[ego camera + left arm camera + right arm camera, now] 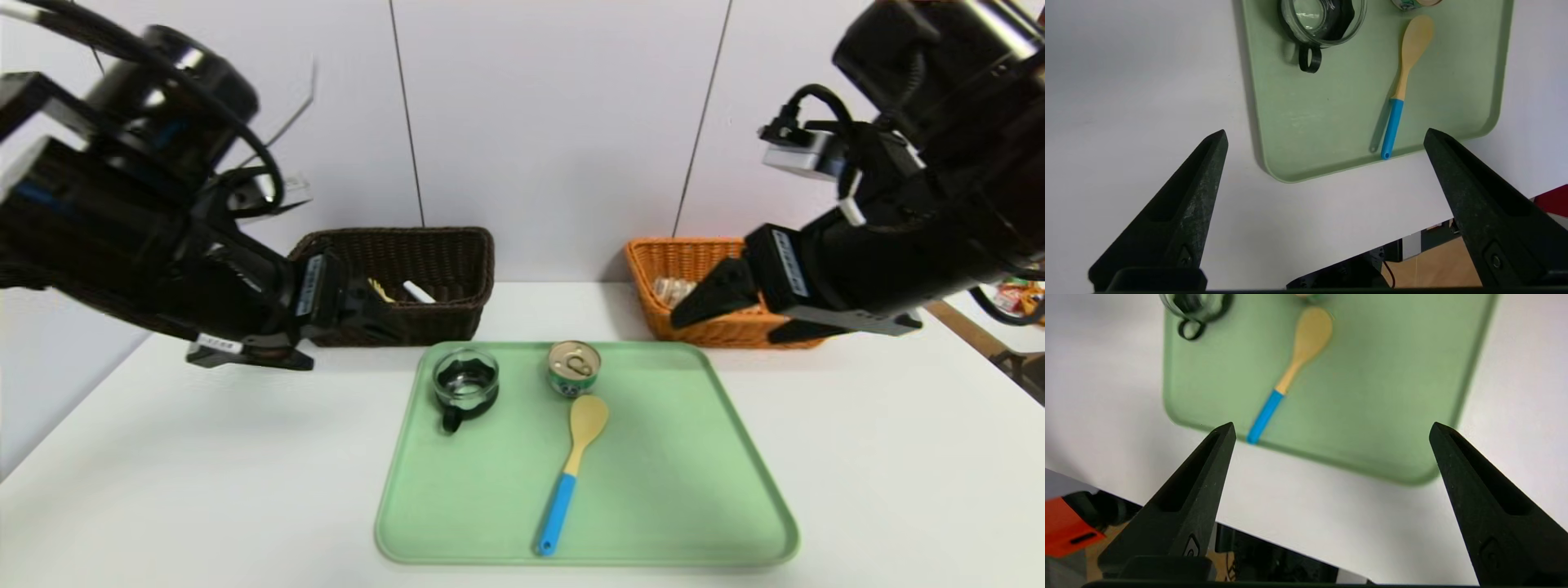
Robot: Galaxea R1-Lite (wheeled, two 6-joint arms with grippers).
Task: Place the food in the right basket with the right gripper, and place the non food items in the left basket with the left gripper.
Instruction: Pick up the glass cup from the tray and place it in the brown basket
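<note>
A flat green plastic tray (653, 523) lies on the white table (163, 490), centred before two baskets at the wall. On its far part stand the small glass cup with black handle (464, 385) at left and the small round gold-lidded tin (574, 368) just right of it. The yellow spoon with blue handle (571, 469) lies nearer, bowl just before the tin. The dark brown woven basket (424, 278) sits behind-left, the white marker (418, 291) in it; the orange woven basket (694, 278) sits behind-right.

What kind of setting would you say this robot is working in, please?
Probably a lab or test bench: a plain white table against bare wall panels, with a green tray and two wicker baskets laid out for sorting.
</note>
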